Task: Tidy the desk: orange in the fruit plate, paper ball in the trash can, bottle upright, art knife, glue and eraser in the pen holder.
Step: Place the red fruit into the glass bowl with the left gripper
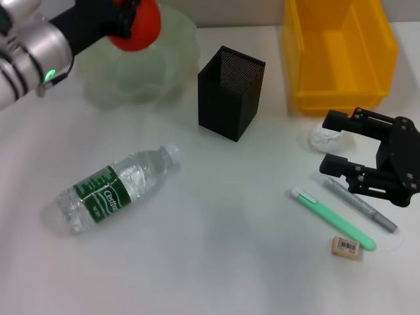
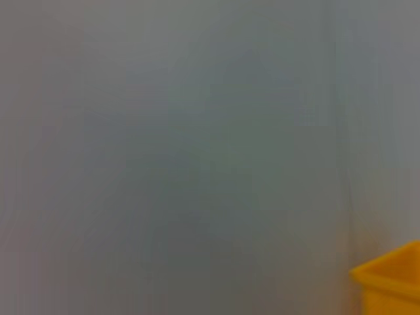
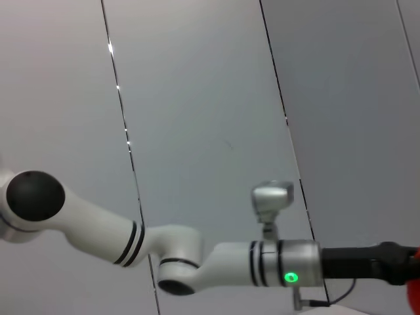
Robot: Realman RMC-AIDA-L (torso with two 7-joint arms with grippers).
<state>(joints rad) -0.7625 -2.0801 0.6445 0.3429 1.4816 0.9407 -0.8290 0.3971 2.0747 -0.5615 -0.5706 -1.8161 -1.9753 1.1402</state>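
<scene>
Left tool (image 1: 128, 20) grips the orange (image 1: 136, 26) over the fruit plate (image 1: 172, 62).
The bottle (image 1: 118, 188) lies flat, cap toward the pen holder (image 1: 230, 93); right tool (image 1: 336, 143) open.

White desk (image 1: 223, 262); grey panelled wall (image 3: 197, 98) behind.

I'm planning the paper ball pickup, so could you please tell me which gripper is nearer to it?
The right. The right gripper hovers directly over the paper ball, just in front of the trash can. The left gripper is across the desk, holding the orange above the fruit plate.
</scene>
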